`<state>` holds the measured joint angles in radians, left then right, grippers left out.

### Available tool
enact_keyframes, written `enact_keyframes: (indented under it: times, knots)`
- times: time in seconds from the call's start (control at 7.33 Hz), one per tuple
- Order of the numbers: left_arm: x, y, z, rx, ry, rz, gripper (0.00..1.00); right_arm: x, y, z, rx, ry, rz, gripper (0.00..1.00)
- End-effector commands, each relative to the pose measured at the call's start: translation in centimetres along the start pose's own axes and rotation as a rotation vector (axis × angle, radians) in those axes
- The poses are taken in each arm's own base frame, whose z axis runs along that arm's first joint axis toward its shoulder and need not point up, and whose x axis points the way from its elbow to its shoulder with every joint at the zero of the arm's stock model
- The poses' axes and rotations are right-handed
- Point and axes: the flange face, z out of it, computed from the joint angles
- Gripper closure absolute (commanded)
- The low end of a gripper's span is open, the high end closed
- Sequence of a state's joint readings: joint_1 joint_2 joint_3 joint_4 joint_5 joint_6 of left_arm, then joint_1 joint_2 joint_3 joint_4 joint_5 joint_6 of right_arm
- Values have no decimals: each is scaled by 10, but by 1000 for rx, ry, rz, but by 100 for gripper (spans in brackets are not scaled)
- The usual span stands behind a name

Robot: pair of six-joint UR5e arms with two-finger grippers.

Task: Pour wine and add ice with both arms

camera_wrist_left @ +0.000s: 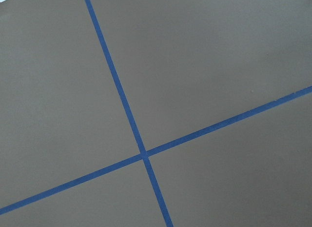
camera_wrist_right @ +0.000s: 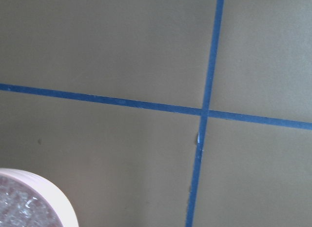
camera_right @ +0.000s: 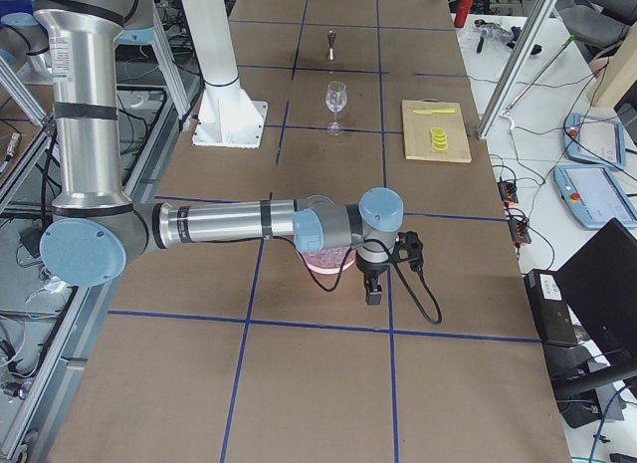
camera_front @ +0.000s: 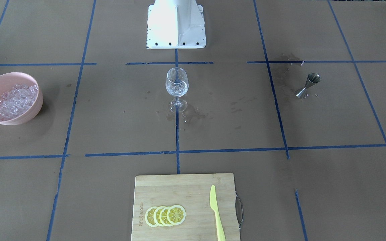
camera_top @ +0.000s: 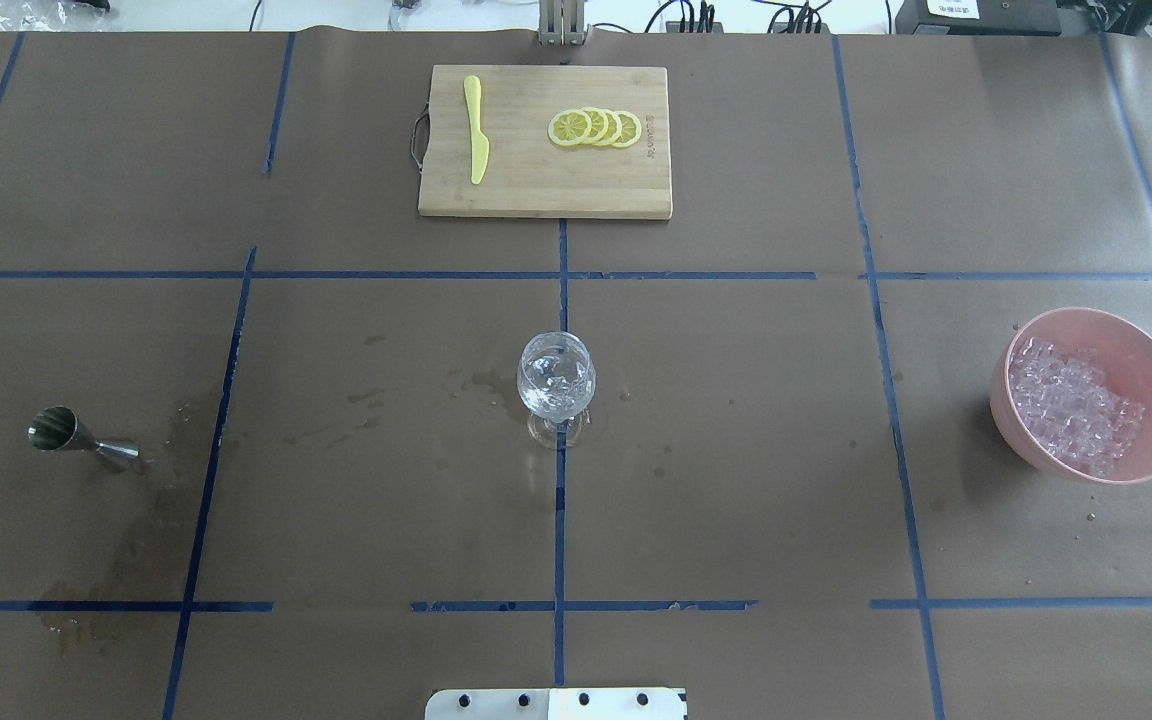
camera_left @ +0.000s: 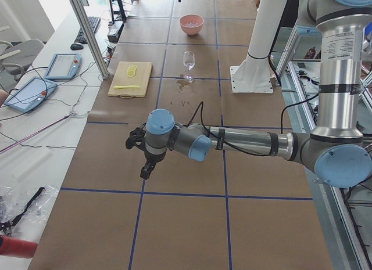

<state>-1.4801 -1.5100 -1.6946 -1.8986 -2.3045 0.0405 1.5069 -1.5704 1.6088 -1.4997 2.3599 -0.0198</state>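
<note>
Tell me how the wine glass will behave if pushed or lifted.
The wine glass stands tall on a thin stem and small foot, so it probably tips easily. Clear glass: likely fragile. The wet patches around its foot may let it slide.

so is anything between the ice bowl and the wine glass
nothing visible does: between the clear glassy ice cubes in the pink round bowl and the clear stemmed wine glass lies only brown table surface. the wooden cutting board and steel jigger sit off that path.
</note>
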Motion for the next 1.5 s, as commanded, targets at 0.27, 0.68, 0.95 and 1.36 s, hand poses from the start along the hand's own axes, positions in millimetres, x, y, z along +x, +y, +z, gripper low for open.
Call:
enact_keyframes:
  times: [0.27, 0.68, 0.95, 1.36]
  knots:
    - [-1, 26, 0, -3, 10, -12, 0, 41, 12, -10, 18, -18, -23, 0]
    - [-18, 35, -1, -133, 93, -196, 0, 15, 2, -23, 43, 14, -68, 0]
    - [-13, 31, -9, -126, 90, -196, 0, -3, -6, -19, 35, 19, -92, 0]
    - [-6, 59, -26, -111, 84, -209, 0, -7, -6, -21, 38, 12, -91, 0]
